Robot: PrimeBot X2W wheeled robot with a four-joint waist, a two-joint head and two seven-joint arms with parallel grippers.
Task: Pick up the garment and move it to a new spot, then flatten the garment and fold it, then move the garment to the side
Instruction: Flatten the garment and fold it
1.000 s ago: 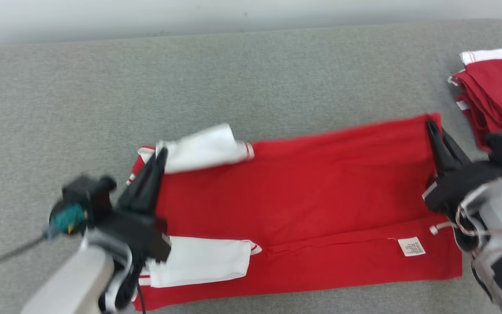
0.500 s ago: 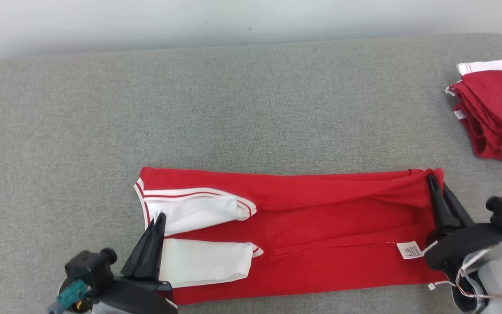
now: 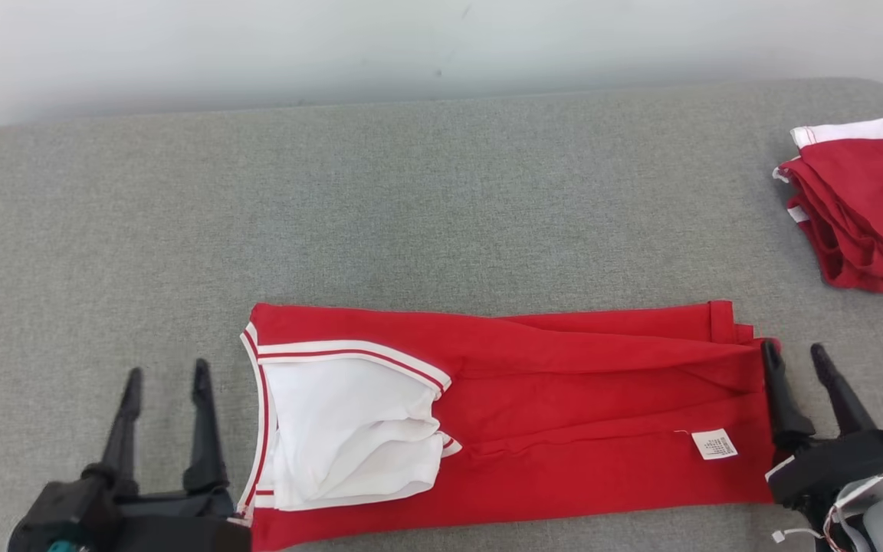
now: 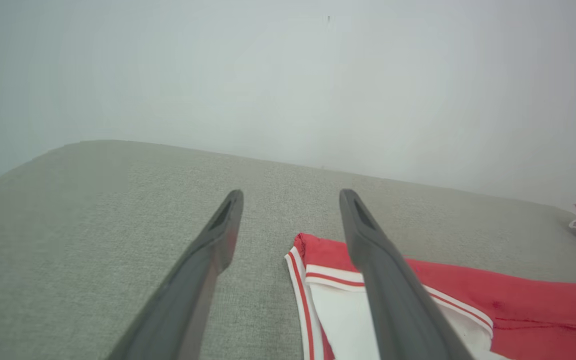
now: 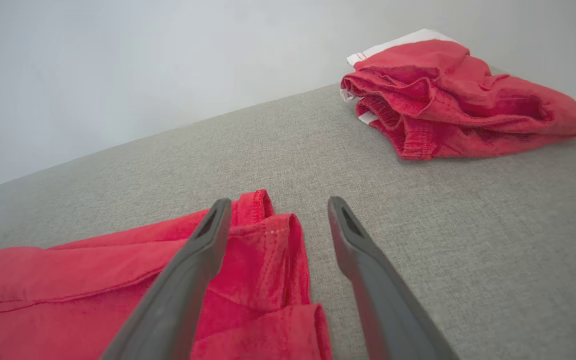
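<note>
Released since earlier: one folded red-and-white garment (image 3: pixel 564 414) between two wide-spread claws, left claw (image 3: pixel 166 369) and right claw (image 3: pixel 793 347); one red clothes pile (image 3: pixel 863 207) well apart.

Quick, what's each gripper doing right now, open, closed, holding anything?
Left gripper: open, empty, beside the red garment's white-sleeved end.
Right gripper: open, empty, at the garment's other end.
</note>
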